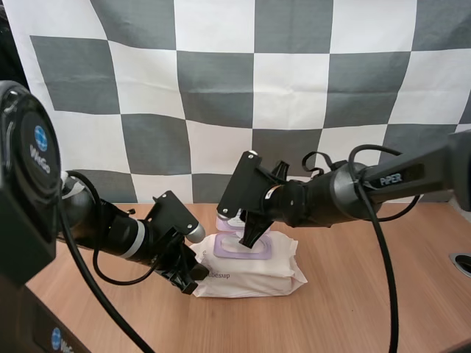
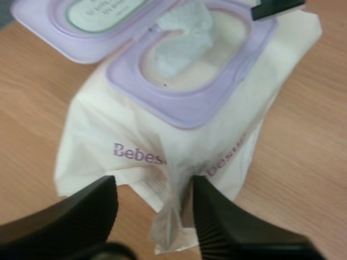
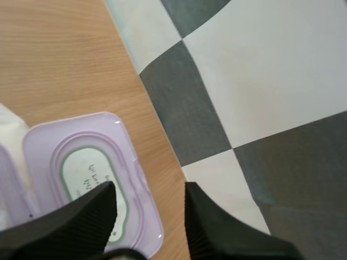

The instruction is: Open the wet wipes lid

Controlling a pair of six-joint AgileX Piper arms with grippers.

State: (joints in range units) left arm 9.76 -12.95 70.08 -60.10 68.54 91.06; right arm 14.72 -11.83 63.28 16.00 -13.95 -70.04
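Pack (image 1: 250, 276) lengthwise L-R (lid (image 1: 228, 223) open rearward)

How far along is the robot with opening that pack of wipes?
Looks done: the lid is flipped back and a wipe shows in the opening. In hand: nothing. The left gripper stands open around the near end of the pack, and the right gripper is open above the lid. Left: probably only backing both grippers away.
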